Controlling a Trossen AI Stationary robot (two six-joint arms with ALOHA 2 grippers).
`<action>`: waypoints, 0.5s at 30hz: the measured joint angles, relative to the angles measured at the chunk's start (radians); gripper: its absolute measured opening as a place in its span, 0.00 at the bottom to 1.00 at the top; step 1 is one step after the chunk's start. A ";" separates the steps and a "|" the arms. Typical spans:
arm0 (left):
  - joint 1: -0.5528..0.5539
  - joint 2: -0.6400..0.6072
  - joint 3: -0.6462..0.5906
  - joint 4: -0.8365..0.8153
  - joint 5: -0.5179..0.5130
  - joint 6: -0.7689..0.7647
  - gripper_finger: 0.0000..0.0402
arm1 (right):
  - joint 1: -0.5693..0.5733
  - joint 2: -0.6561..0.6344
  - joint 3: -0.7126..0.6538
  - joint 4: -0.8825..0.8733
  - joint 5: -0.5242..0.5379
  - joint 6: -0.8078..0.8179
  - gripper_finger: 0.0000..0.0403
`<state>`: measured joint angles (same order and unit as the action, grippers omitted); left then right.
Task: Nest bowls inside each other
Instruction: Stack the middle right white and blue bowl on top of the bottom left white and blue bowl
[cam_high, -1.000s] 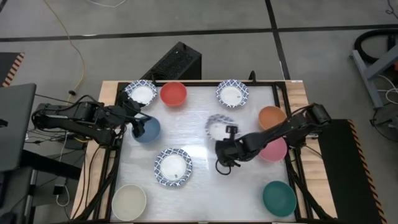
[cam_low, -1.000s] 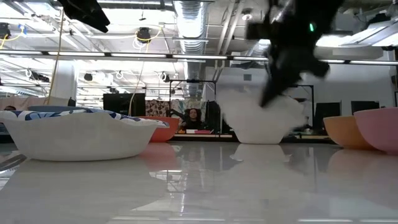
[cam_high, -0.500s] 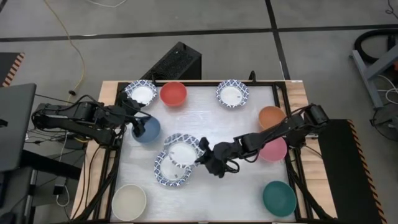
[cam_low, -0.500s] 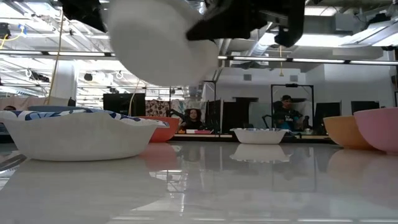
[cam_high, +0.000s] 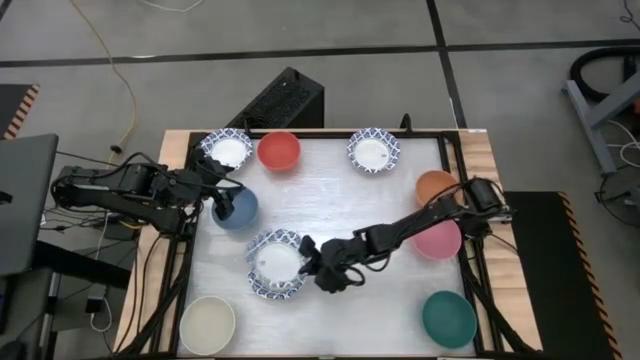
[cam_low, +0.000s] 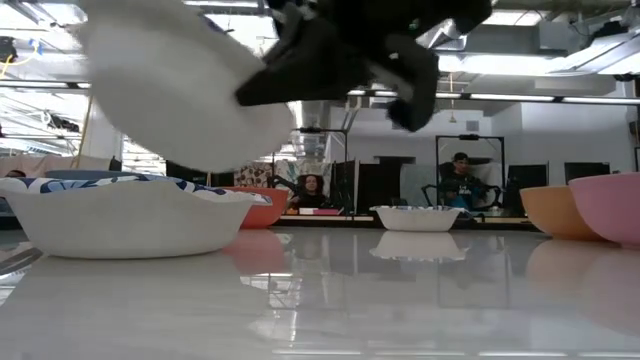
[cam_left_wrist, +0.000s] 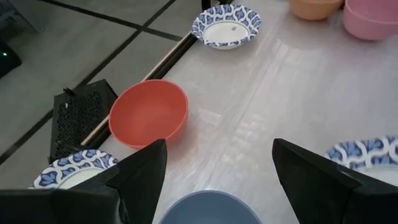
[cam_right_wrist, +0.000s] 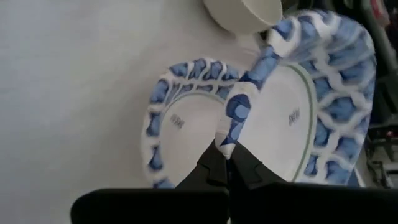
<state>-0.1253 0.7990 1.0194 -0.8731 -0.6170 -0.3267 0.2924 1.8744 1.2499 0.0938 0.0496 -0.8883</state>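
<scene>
Two patterned bowls meet near the table's (cam_high: 330, 200) front-left: right gripper (cam_high: 312, 262) has its jaws clenched on the rim of one held bowl (cam_high: 272, 250), tilted and raised over the lower bowl (cam_high: 262, 285) resting on the table. Left gripper (cam_high: 225, 203) hovers over the blue bowl (cam_high: 240, 212) with jaws spread, grasping nothing. Red bowl (cam_high: 279, 150) and two further patterned bowls (cam_high: 228, 148) (cam_high: 373, 151) sit along the far edge. Orange (cam_high: 434, 186), pink (cam_high: 443, 240), teal (cam_high: 449, 318) and cream (cam_high: 208, 324) bowls stand separately.

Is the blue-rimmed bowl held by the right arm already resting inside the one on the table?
No, in the low view the carried bowl hangs tilted, clearly above the blue-rimmed bowl on the table, not touching it.
</scene>
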 joint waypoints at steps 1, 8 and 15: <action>0.000 0.000 0.000 0.000 0.000 0.000 0.70 | 0.000 0.013 0.018 -0.029 0.000 -0.010 0.01; 0.000 0.000 0.000 -0.011 0.000 -0.009 0.70 | -0.008 0.087 0.129 -0.177 0.000 -0.030 0.01; 0.000 0.000 -0.004 -0.011 0.000 -0.007 0.70 | -0.014 0.111 0.154 -0.270 0.001 -0.056 0.01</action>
<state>-0.1255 0.7986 1.0153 -0.8844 -0.6167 -0.3338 0.2779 1.9858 1.4036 -0.1761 0.0502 -0.9440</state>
